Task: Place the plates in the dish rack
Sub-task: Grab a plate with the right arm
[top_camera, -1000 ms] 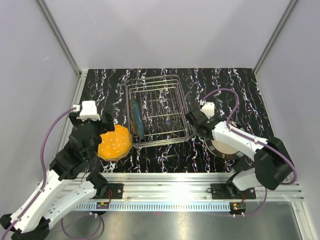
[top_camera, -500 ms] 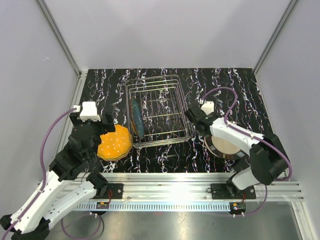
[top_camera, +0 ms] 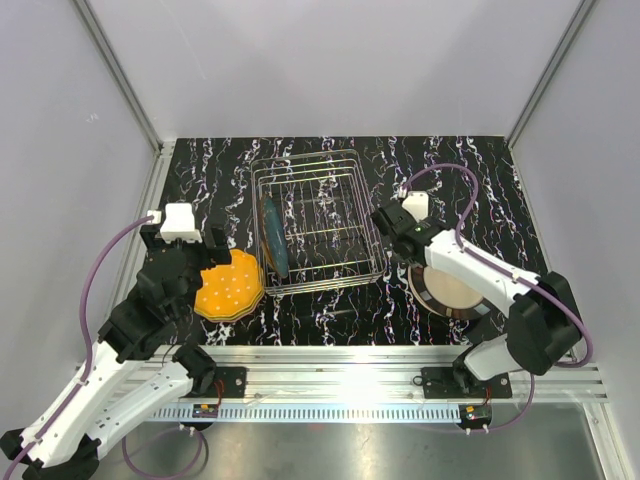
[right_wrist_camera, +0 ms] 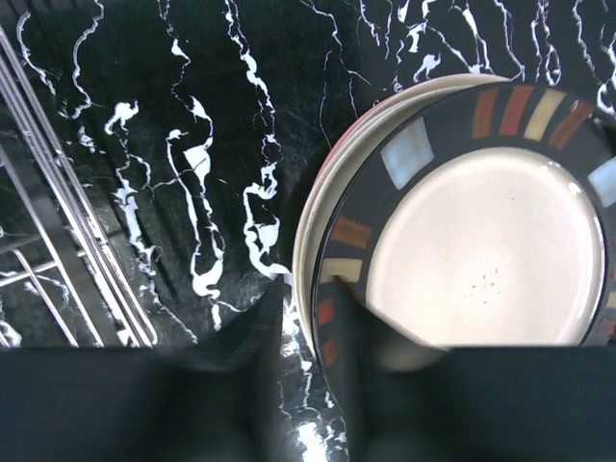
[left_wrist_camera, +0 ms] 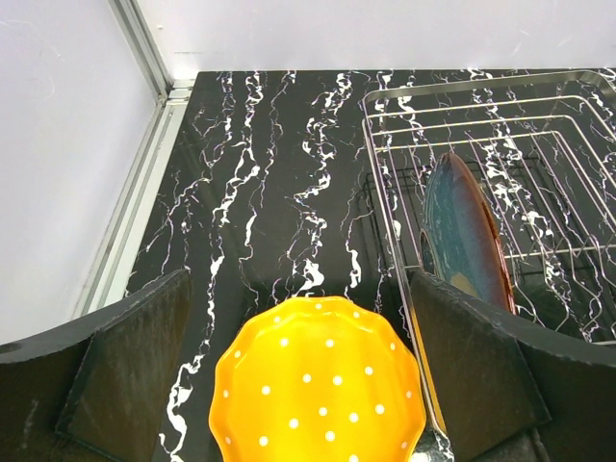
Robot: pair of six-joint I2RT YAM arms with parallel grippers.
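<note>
An orange scalloped plate with white dots [top_camera: 233, 286] lies flat on the table left of the dish rack [top_camera: 330, 190]; it also shows in the left wrist view [left_wrist_camera: 322, 385]. My left gripper [top_camera: 200, 265] [left_wrist_camera: 298, 279] hangs above it, wide open and empty, a finger on each side. A blue plate [top_camera: 273, 238] [left_wrist_camera: 462, 226] stands upright in the rack's left slot. A plate stack [top_camera: 450, 292] lies right of the rack; its top plate [right_wrist_camera: 481, 260] has a dark rim with coloured blocks and a cream centre. My right gripper [top_camera: 400, 238] [right_wrist_camera: 308, 289] hovers over the stack's left rim, narrowly open and empty.
The silver wire rack also shows at the left of the right wrist view [right_wrist_camera: 58, 192] and at the right of the left wrist view [left_wrist_camera: 568, 125]. The black marbled table [top_camera: 200, 180] is ringed by grey walls and an aluminium rail [top_camera: 330, 365] at the near edge.
My right gripper has risen a little, still over the plate stack's left rim. The left arm and the plates have not moved.
</note>
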